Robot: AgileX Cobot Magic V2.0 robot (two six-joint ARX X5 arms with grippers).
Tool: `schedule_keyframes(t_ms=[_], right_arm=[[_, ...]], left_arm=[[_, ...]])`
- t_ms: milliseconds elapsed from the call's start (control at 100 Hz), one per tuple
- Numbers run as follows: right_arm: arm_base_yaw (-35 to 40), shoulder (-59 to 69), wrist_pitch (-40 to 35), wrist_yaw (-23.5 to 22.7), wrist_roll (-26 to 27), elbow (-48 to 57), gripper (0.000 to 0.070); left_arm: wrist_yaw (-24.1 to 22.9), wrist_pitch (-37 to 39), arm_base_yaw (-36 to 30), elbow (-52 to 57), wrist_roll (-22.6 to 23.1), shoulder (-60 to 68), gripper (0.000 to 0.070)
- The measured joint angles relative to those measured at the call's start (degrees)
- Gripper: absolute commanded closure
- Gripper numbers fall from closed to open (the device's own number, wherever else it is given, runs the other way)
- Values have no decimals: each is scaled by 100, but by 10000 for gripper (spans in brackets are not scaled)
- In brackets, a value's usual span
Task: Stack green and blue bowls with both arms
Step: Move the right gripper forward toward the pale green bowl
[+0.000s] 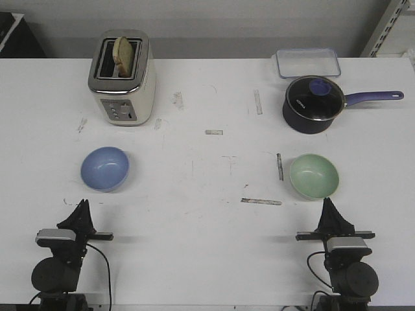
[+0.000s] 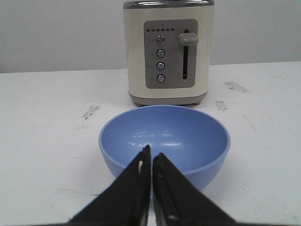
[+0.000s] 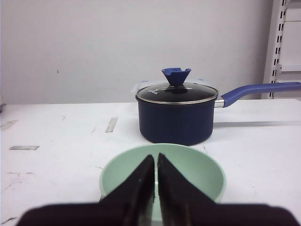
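Observation:
The blue bowl [image 1: 105, 168] sits upright and empty on the left of the white table; it also shows in the left wrist view [image 2: 178, 136]. The green bowl [image 1: 314, 175] sits upright and empty on the right, and shows in the right wrist view [image 3: 188, 172]. My left gripper [image 1: 83, 206] is shut and empty, just short of the blue bowl's near rim [image 2: 151, 153]. My right gripper [image 1: 327, 203] is shut and empty, just short of the green bowl's near rim [image 3: 155, 157].
A cream toaster [image 1: 122, 78] with bread in a slot stands behind the blue bowl [image 2: 167, 52]. A dark navy saucepan [image 1: 313, 103] with a glass lid and purple handle stands behind the green bowl [image 3: 175, 115]. A clear plastic container [image 1: 308, 63] lies at the back right.

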Motion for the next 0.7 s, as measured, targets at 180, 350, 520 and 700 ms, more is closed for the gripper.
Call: schedule_keyframes(t_ms=[180, 350, 520, 700], right_arm=[[0, 0, 9, 0, 0, 0, 700], [2, 0, 243, -232, 249, 0, 700], [2, 52, 28, -629, 179, 439, 700], [7, 588, -610, -291, -131, 1405, 700]], left_arm=[[2, 0, 0, 0, 0, 0, 698], [2, 0, 0, 0, 0, 0, 698], [0, 0, 0, 0, 0, 0, 698], [0, 0, 0, 0, -2, 0, 698]])
